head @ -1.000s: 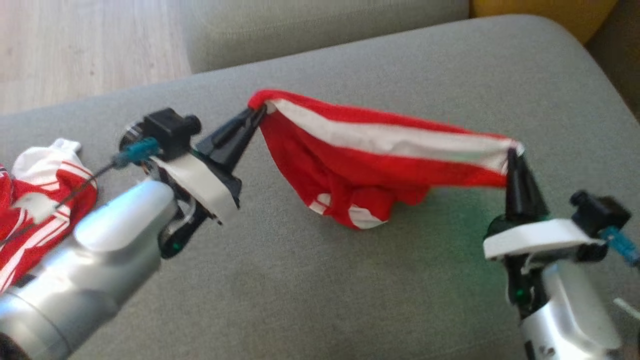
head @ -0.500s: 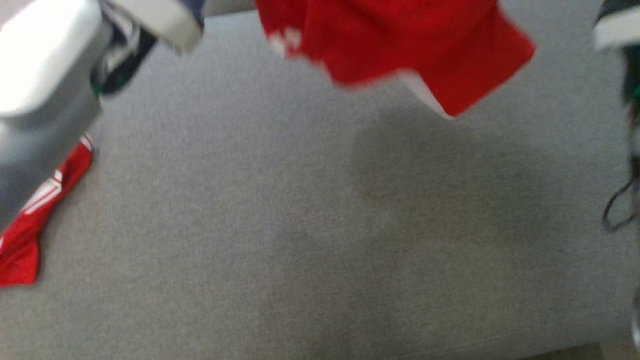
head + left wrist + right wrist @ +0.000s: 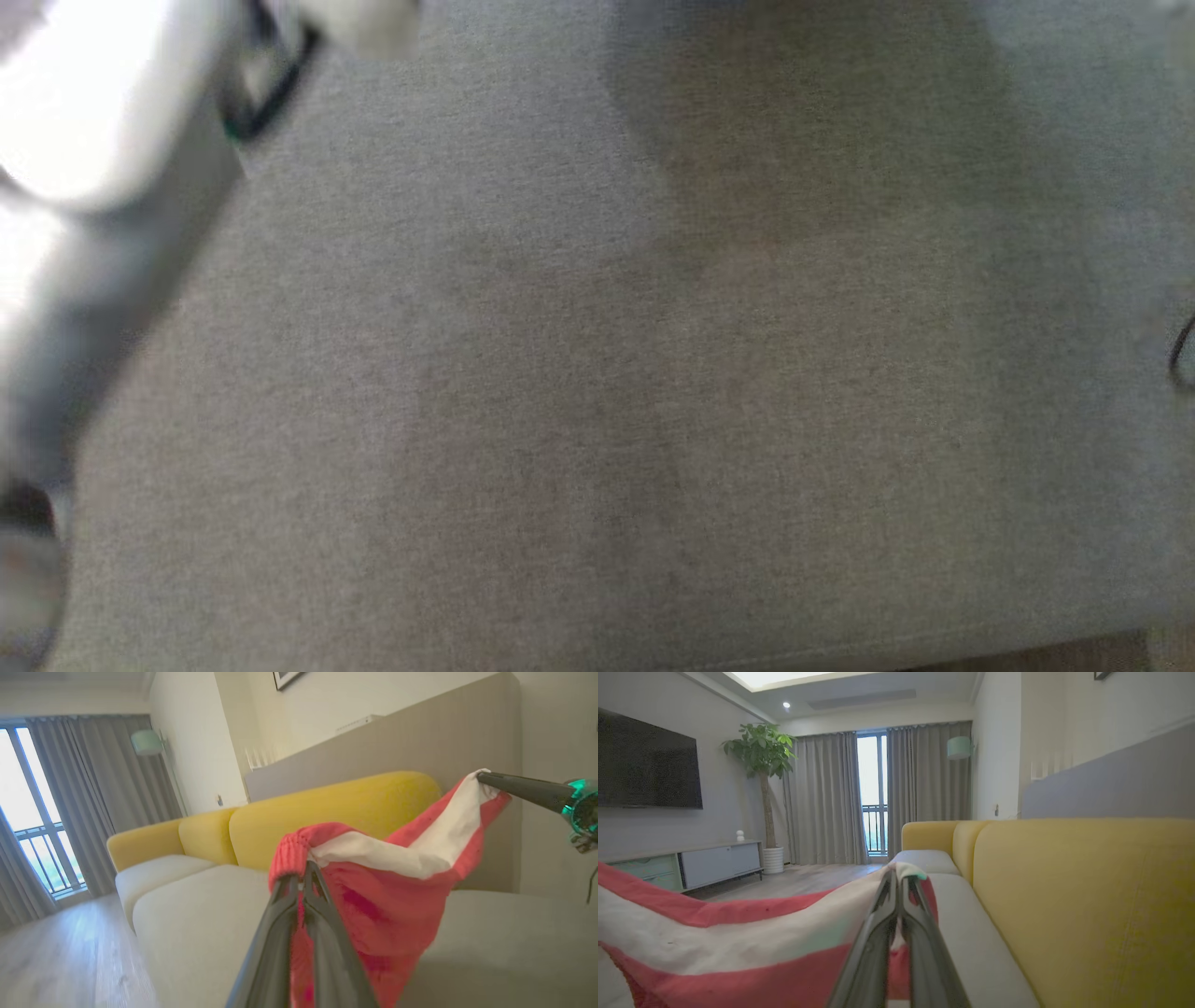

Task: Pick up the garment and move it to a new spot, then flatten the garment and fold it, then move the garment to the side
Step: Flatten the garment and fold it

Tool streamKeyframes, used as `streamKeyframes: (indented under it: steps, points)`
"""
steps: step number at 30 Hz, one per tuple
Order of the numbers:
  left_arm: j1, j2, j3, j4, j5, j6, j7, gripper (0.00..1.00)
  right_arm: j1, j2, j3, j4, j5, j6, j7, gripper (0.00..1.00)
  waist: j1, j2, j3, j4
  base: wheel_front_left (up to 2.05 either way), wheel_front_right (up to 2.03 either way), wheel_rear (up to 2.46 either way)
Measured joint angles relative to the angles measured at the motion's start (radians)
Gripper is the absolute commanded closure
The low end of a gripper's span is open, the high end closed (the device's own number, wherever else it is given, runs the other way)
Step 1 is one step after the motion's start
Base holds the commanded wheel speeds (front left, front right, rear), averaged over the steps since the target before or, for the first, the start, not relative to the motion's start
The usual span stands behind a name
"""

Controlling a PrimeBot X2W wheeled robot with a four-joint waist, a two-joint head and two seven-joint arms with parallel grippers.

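Between left gripper (image 3: 303, 872) and right gripper (image 3: 899, 879), garment (image 3: 397, 905) stretched lengthwise, sagging

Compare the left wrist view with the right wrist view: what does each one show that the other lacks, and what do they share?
Left wrist view adds: the left pincer shut on the garment at its ribbed red end, and a picture frame on the wall. Right wrist view adds: a TV, a potted plant, a low cabinet and a ceiling light. Shared: the right pincer shut on the white-striped end, the red and white garment itself, the yellow sofa back, pale seat cushions, grey curtains, the window and a mint lamp.
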Motion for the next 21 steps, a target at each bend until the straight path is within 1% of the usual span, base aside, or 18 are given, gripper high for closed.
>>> streamKeyframes:
  steps: [5, 6, 9, 11, 13, 16, 21]
  points:
    - [0.276, 0.004, 0.030, -0.083, 0.067, -0.001, 0.000, 1.00, 0.209, -0.001, 0.000, -0.004, 0.036, 0.000, -0.010, 1.00, -0.0003, 0.0000, -0.010, 0.012, 0.00, 0.00, 0.00]
    - [0.383, 0.009, 0.036, -0.125, 0.093, -0.001, 0.000, 1.00, 0.308, -0.002, -0.014, -0.018, 0.052, 0.000, -0.010, 1.00, -0.0003, 0.0000, -0.027, 0.014, 0.00, 0.00, 0.00]
    - [0.547, 0.014, 0.036, -0.191, 0.112, -0.001, 0.000, 1.00, 0.465, -0.002, -0.064, -0.052, 0.069, 0.000, -0.010, 1.00, -0.0005, 0.0001, -0.063, 0.016, 0.00, 0.00, 0.00]
    - [0.656, 0.020, 0.024, -0.219, 0.122, -0.001, 0.000, 1.00, 0.567, -0.001, -0.096, -0.072, 0.077, 0.000, -0.012, 1.00, -0.0005, 0.0001, -0.092, 0.015, 0.00, 0.00, 0.00]
    - [0.760, 0.034, -0.011, -0.233, 0.123, -0.001, 0.000, 1.00, 0.667, 0.006, -0.122, -0.098, 0.078, 0.000, 0.005, 1.00, -0.0007, 0.0001, -0.122, 0.011, 0.00, 0.00, 0.00]
    - [0.888, 0.057, -0.062, -0.245, 0.121, 0.002, 0.012, 1.00, 0.793, 0.035, -0.164, -0.144, 0.074, 0.000, 0.052, 1.00, -0.0007, 0.0001, -0.165, 0.000, 0.00, 0.00, 0.00]
    - [1.017, 0.071, -0.102, -0.315, 0.078, 0.055, 0.081, 1.00, 0.960, 0.085, -0.246, -0.238, 0.052, 0.000, 0.133, 1.00, -0.0008, 0.0001, -0.224, -0.017, 0.00, 0.00, 0.00]
